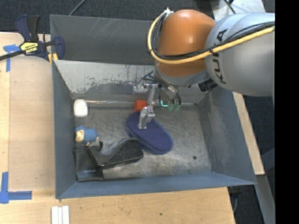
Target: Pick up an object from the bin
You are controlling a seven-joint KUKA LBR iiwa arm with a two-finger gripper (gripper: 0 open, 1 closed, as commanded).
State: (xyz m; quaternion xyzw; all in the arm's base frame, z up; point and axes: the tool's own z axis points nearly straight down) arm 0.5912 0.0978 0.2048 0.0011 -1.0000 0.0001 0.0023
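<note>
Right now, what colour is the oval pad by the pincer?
Dark blue oval pad, camera view.

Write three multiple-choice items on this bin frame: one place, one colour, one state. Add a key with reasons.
1. Where does the white lump lie in the bin?
A. right front corner
B. left side, near the back wall
C. middle of the floor

2. What colour is the small block just behind the gripper?
A. orange-red
B. purple
C. white

3. How is the blue pad placed?
A. lifted clear of the bin
B. standing upright against the right wall
C. lying flat on the floor, with the gripper over its upper-left end

Key:
1 B: the lump sits by the left wall, just below the back wall.
2 A: orange-red shows beside the gripper.
3 C: the pad rests flat mid-floor, and the gripper is above one end of it.
</note>
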